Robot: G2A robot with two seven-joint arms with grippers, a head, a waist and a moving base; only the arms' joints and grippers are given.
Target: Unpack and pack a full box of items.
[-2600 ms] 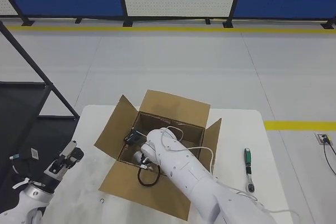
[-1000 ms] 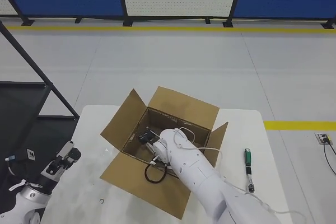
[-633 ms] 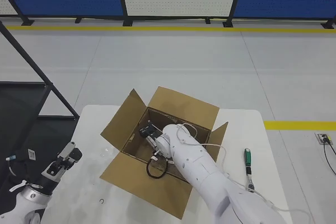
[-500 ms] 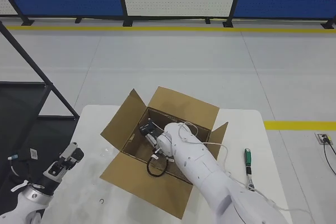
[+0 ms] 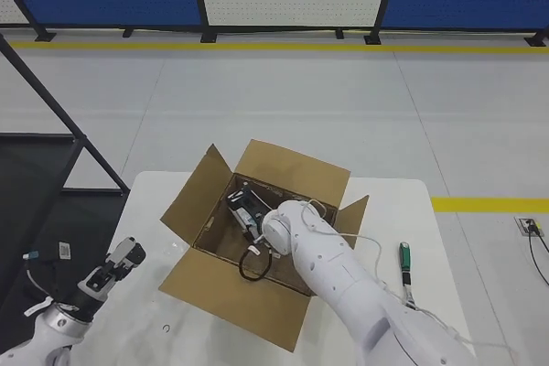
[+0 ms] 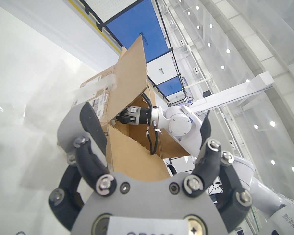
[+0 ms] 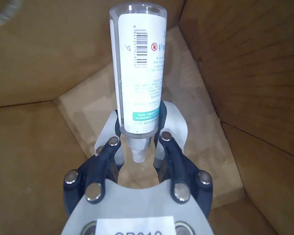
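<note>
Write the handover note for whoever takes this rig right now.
Right gripper: shut on the bottle near its neck, inside the box.
Left gripper: open, empty, at the edge of the table, beside the box.
A green-handled tool lies on the table on the box's other side.
Done: flaps open, bottle gripped.
To do: move the bottle; going in or out cannot be told.
</note>
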